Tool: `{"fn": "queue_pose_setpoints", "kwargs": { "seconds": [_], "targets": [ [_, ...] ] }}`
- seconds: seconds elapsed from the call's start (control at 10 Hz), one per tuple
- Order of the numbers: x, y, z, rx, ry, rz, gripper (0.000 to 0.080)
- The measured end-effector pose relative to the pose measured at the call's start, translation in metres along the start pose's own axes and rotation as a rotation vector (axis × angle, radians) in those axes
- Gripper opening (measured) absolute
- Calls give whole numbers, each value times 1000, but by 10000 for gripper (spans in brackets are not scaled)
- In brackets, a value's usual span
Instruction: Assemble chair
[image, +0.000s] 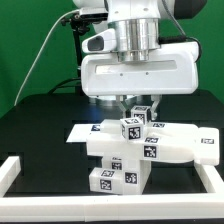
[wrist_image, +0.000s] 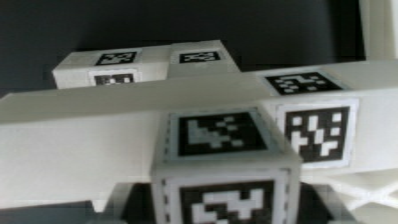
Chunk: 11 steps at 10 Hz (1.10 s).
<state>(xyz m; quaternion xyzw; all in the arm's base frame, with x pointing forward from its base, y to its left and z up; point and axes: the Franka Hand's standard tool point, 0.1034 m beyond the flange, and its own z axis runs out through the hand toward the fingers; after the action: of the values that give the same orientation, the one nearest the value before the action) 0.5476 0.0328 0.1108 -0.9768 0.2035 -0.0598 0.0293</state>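
Note:
The chair parts are glossy white blocks with black-and-white tags, stacked into one structure (image: 150, 150) at the table's middle. A small upright tagged block (image: 133, 128) stands on top of it. My gripper (image: 135, 108) comes straight down over this block. In the wrist view the block (wrist_image: 222, 160) fills the space between my dark fingers (wrist_image: 135, 200), which press against both of its sides. Beyond it lie a long white panel (wrist_image: 107, 120) and more tagged blocks (wrist_image: 151, 65). The block's lower end is hidden.
The marker board (image: 82, 134) lies flat on the black table at the exterior view's left of the structure. The white border rail (image: 10, 172) runs along the table's near and left edges. A green backdrop stands behind.

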Motion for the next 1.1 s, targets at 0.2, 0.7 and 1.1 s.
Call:
{"fn": "queue_pose_setpoints", "kwargs": {
  "seconds": [0.2, 0.7, 1.1],
  "targets": [
    [2, 0, -1, 6, 9, 119, 284],
    [4, 0, -2, 15, 15, 213, 453],
    [6, -1, -16, 28, 0, 192, 646]
  ]
}}
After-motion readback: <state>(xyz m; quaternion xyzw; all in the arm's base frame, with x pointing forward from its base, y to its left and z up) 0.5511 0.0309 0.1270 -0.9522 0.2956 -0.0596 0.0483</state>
